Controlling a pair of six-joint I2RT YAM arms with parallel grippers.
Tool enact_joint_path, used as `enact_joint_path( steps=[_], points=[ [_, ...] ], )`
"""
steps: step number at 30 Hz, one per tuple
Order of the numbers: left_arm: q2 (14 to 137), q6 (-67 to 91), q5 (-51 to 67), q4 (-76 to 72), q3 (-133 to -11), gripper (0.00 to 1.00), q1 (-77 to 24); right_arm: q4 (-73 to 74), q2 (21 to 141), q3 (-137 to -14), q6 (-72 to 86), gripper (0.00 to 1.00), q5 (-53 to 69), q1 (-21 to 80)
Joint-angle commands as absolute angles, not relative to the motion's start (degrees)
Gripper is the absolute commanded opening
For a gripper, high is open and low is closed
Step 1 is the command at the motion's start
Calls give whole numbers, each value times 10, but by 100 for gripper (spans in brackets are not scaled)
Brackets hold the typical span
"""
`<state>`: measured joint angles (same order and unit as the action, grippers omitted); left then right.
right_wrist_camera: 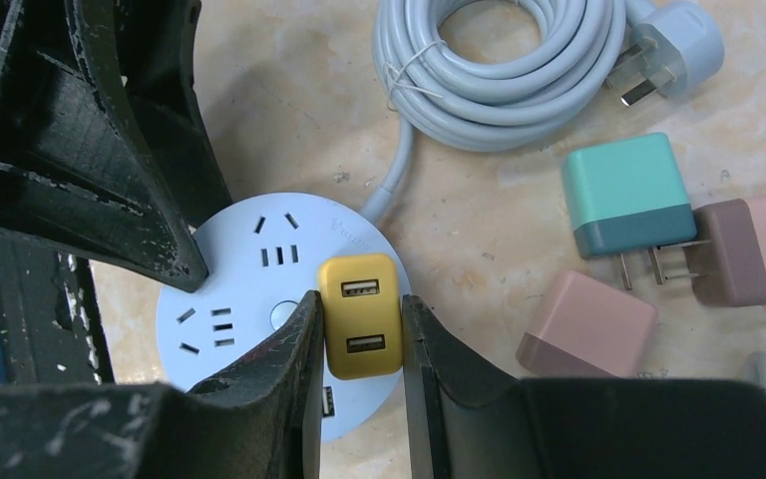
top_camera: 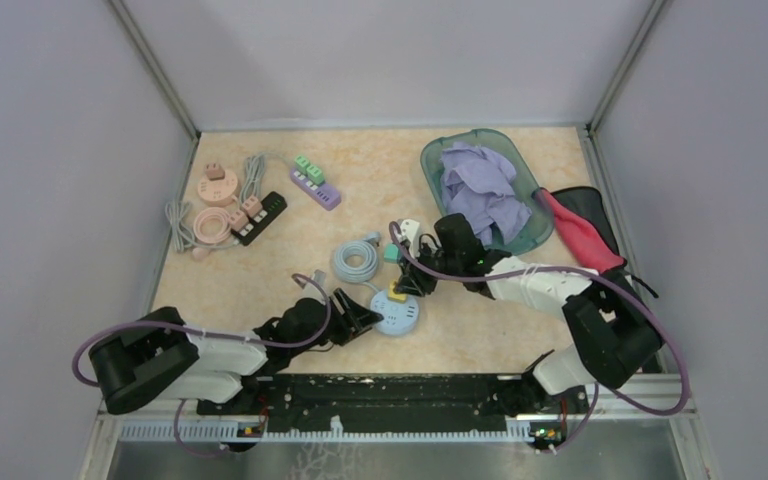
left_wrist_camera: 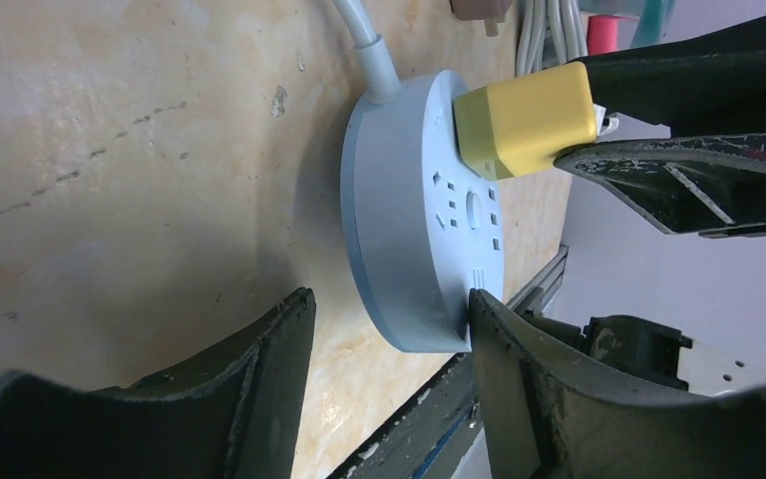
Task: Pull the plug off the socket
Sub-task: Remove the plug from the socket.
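A round light-blue socket (top_camera: 400, 318) lies flat on the table near the front edge, with a yellow plug (top_camera: 397, 293) standing in it. My right gripper (right_wrist_camera: 359, 304) is shut on the yellow plug (right_wrist_camera: 359, 314), one finger on each side, above the socket (right_wrist_camera: 249, 264). My left gripper (left_wrist_camera: 389, 304) is open and straddles the socket's near rim (left_wrist_camera: 409, 249); one finger (left_wrist_camera: 519, 379) touches the socket's top face, the other stands apart over the table. In the left wrist view the plug (left_wrist_camera: 524, 120) sits between the right gripper's fingers (left_wrist_camera: 688, 180).
The socket's coiled grey cable (right_wrist_camera: 499, 60) lies just behind it. Loose teal (right_wrist_camera: 626, 195) and pink (right_wrist_camera: 586, 324) chargers lie to the cable's right. A teal basin (top_camera: 430, 165) with purple cloth is at the back right, other power strips (top_camera: 260, 215) at the back left. The black rail (top_camera: 390, 395) runs along the front.
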<state>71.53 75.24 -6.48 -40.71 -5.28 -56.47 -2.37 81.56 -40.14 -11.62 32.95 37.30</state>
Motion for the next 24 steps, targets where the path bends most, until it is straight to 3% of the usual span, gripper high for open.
enact_joint_path(
  steps=[1,11,14,17,22,24],
  points=[
    [745,785,-55,-472,-56,63,-563,-72,823,-418,-80,0,355,368],
    [776,812,-72,-492,-60,63,-563,-83,830,-415,-63,0,381,369],
    [783,816,-77,-503,-62,56,-563,-84,832,-415,-63,0,387,369],
    [787,811,-81,-503,-66,41,-560,-82,834,-414,-66,0,394,369],
    [796,801,-78,-507,-63,8,-555,-63,841,-421,-86,0,403,369],
    [802,801,-74,-518,-61,1,-555,-51,846,-427,-96,0,400,370]
  ],
)
